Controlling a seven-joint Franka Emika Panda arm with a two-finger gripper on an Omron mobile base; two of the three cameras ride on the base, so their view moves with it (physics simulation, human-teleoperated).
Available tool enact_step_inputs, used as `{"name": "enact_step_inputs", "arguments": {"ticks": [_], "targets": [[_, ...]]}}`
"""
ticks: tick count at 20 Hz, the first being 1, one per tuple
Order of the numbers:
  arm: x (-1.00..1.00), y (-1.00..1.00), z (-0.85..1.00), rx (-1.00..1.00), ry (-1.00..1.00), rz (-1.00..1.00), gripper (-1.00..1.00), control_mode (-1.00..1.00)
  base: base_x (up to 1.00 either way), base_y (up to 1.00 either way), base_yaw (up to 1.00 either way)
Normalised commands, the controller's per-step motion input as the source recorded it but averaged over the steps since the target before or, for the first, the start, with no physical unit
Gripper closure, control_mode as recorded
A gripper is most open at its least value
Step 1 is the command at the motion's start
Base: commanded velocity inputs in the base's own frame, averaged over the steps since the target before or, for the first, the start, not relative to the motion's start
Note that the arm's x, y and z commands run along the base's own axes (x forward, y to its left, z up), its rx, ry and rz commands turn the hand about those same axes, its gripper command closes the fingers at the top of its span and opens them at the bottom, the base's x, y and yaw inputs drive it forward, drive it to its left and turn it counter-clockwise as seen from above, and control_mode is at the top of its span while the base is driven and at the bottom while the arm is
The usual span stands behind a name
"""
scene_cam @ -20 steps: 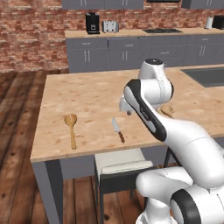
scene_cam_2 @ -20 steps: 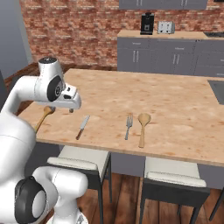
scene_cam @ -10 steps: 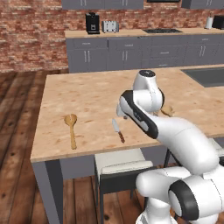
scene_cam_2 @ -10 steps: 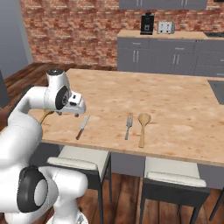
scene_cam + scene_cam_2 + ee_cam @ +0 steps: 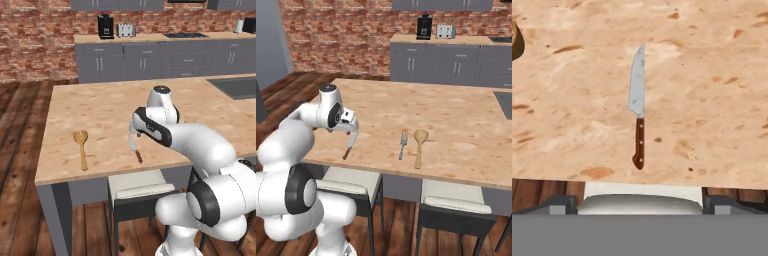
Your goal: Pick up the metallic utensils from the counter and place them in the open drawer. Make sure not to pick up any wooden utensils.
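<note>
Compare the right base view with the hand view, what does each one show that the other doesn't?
Only the right base view takes in the fork, the wooden spoon next to it, the open gripper above the knife, and the brick wall behind. Only the hand view gives the knife close up: silver blade, dark brown handle toward the counter edge. Both share the knife lying flat on the counter.

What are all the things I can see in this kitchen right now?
Knife: one, silver blade, dark brown handle, near the island's front edge.
Fork: one, silver, flat on the island.
Wooden spoons: two, light brown; one left of the knife, the other beside the fork.
Island counter: one, pale wood.
Stools: two, pale seats, under the island's front edge.
Coffee machine: one, black, back counter.
Toaster: one, silver, beside it.
Hand: one, open, above the knife.
</note>
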Motion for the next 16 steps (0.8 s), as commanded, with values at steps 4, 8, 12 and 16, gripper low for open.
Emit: {"name": "enact_step_inputs", "arguments": {"ticks": [4, 8, 12, 16], "targets": [[0.18, 0.0, -0.53, 0.0, 0.0, 0.0, -1.0, -1.0, 0.0, 0.0, 0.0], [0.01, 0.0, -0.6, 0.0, 0.0, 0.0, -1.0, -1.0, 0.0, 0.0, 0.0], [0.06, 0.0, -0.62, 0.0, 0.0, 0.0, -1.0, -1.0, 0.0, 0.0, 0.0], [0.01, 0.0, -0.57, 0.03, 0.0, 0.0, -1.0, -1.0, 0.0, 0.0, 0.0]]}}
